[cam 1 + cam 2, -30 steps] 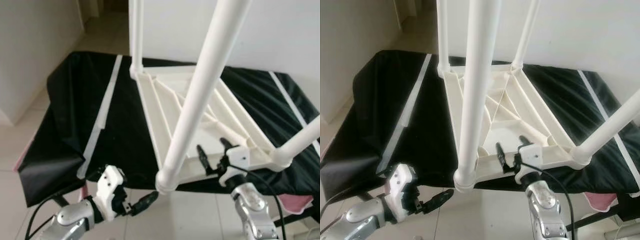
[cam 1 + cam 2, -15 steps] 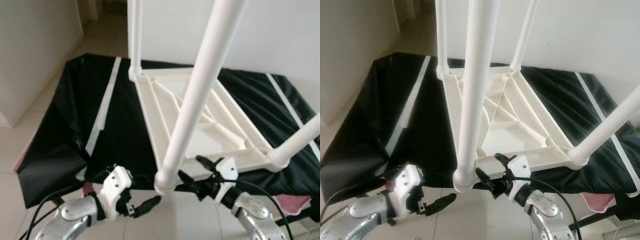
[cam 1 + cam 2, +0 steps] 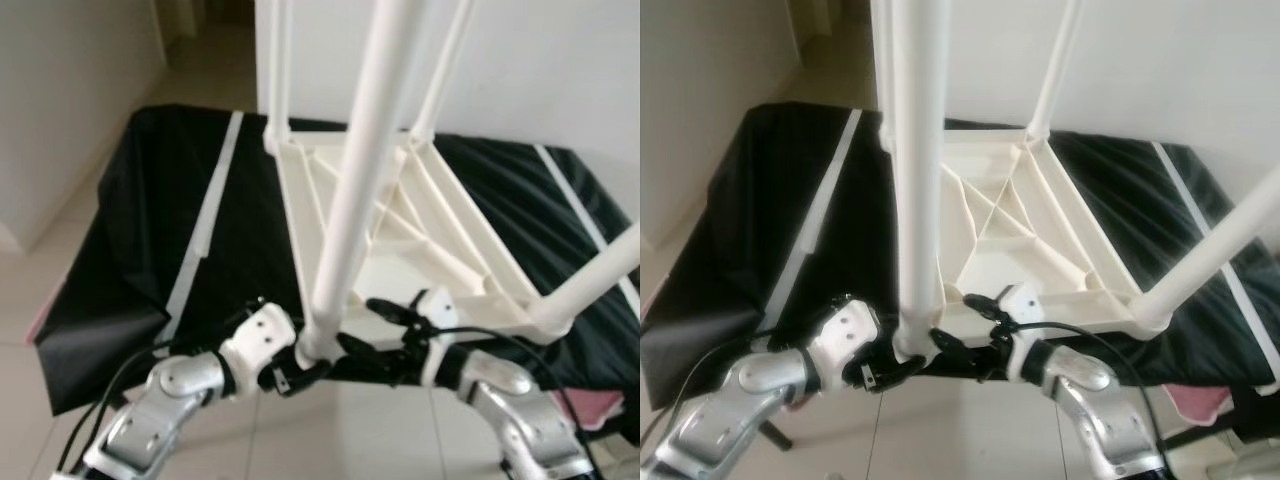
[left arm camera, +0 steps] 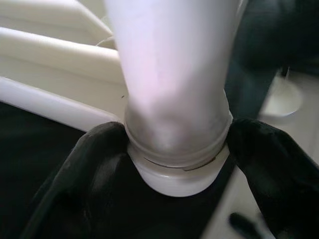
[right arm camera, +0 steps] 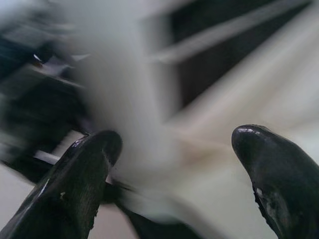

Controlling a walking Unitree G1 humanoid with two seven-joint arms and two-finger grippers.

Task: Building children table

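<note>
Covering the work surface before me is a black cloth with pale strips running across it. The white children table lies upside down on this cloth, its ribbed underside facing up and its legs standing upward. The nearest leg rises from the corner socket at the table's near edge, which overhangs the cloth above a tiled floor.

My left gripper is at the base of that nearest leg. In the left wrist view, its two black fingers sit on opposite sides of the socket collar, pinching it.

My right gripper is just beside the same corner, reaching in from the opposite side along the table's near rim. In the right wrist view, its fingers are spread wide apart, with the blurred leg and frame between and beyond them; they grip nothing.
</note>
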